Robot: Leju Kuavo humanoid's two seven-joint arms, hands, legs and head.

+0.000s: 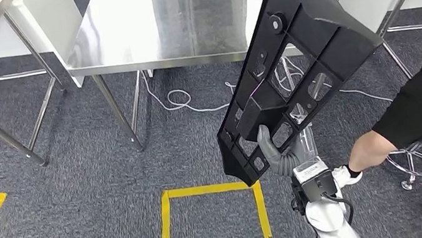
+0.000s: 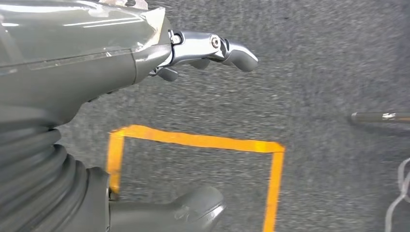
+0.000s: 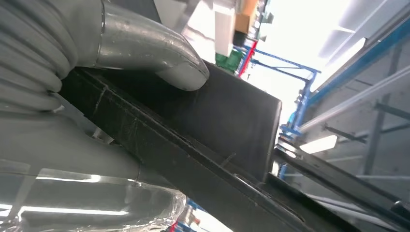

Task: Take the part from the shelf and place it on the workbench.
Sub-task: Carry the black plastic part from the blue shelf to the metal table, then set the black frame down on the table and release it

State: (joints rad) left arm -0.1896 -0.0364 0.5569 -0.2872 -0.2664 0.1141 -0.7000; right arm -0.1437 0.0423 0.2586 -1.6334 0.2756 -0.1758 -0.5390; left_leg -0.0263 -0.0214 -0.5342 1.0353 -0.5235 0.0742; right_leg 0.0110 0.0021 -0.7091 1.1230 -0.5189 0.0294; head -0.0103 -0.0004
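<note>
I have the black part (image 1: 289,69) off the shelf, gripped at its near edge by my right hand (image 1: 276,150) and raised, tilted, before the steel workbench (image 1: 181,19). My left hand (image 2: 212,48) hangs empty, fingers loosely apart. Setting it down remains.

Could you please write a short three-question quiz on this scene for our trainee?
1. True or false: the right hand holds the black part above the floor.
2. Which describes the left hand? A) holding a cable B) empty, over the carpet C) resting on the steel table
3. Fill in: the tape on the carpet is ____.

Key: 1 true; 2 B; 3 yellow.
</note>
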